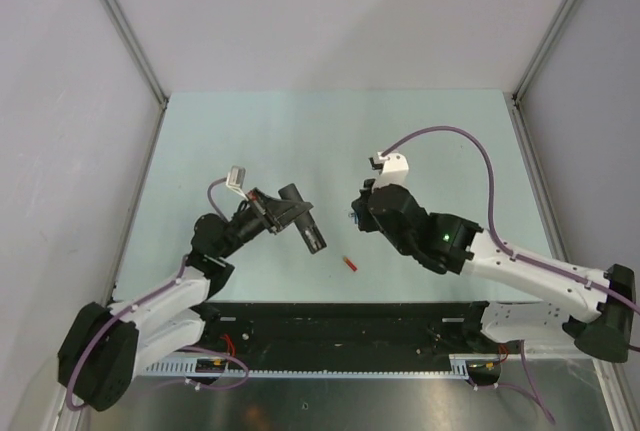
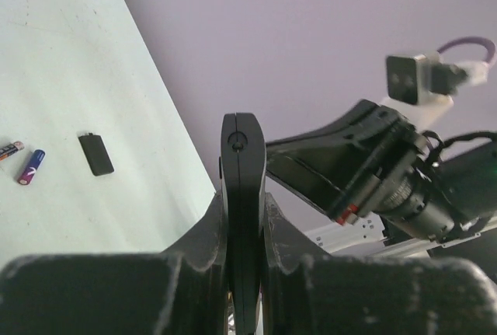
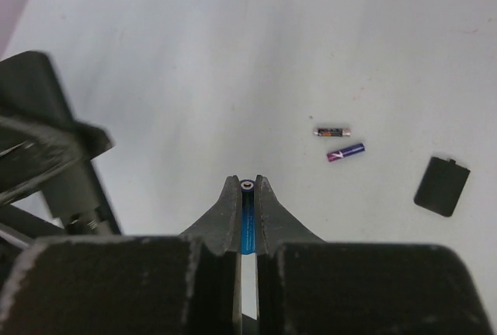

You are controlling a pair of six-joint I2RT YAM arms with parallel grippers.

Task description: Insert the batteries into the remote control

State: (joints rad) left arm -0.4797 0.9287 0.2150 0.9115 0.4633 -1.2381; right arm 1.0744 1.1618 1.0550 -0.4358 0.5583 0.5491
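Note:
My left gripper (image 1: 277, 211) is shut on the remote control (image 1: 309, 230), a slim black bar held off the table. In the left wrist view the remote (image 2: 243, 148) stands edge-on between the fingers of that gripper (image 2: 244, 204). My right gripper (image 1: 358, 214) faces it from the right, a short way apart, and is shut on a bright blue battery (image 3: 247, 218). A red-orange battery (image 1: 349, 264) lies on the table in front of both. A black-and-orange battery (image 3: 332, 131) and a dark bluish one (image 3: 345, 152) lie side by side on the table.
A small black flat cover (image 3: 442, 186) lies on the table near the two loose batteries; it also shows in the left wrist view (image 2: 96, 154). Grey walls close in the pale green table (image 1: 250, 131) on three sides. A black rail (image 1: 340, 326) runs along the near edge.

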